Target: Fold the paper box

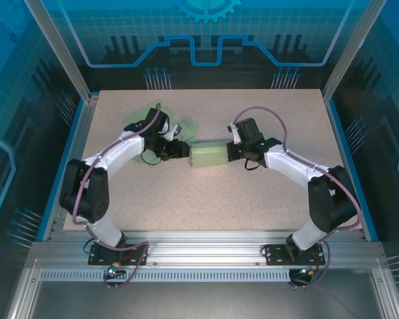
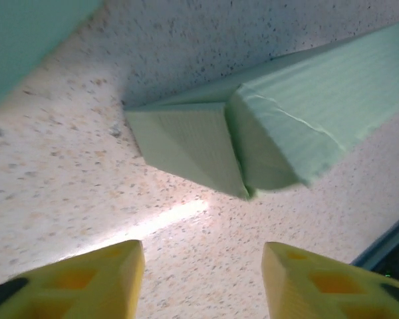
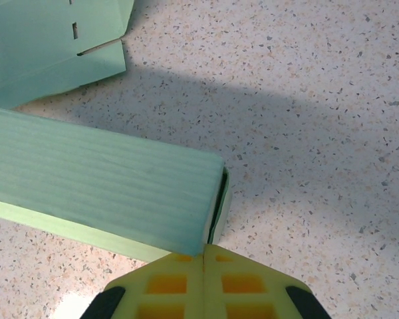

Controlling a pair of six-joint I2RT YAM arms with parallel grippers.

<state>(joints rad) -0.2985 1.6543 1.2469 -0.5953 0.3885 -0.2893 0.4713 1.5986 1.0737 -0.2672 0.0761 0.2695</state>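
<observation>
The pale green paper box (image 1: 209, 156) lies on its side in the middle of the table, between the two grippers. In the left wrist view its near end (image 2: 253, 139) shows two folded flaps meeting at a seam. My left gripper (image 2: 203, 282) is open just short of that end, with bare table between its yellow fingers (image 2: 96, 279). My right gripper (image 3: 204, 262) is shut, its fingertips pressed together and touching the corner of the box's other end (image 3: 216, 199), where a flap stands slightly ajar. In the top view the left gripper (image 1: 181, 149) and right gripper (image 1: 234, 151) flank the box.
Flat green paper blanks (image 1: 141, 117) lie at the back left of the table, behind the left arm; one blank (image 3: 53, 46) with slots lies close beyond the box. The speckled table (image 1: 206, 199) is framed by aluminium rails.
</observation>
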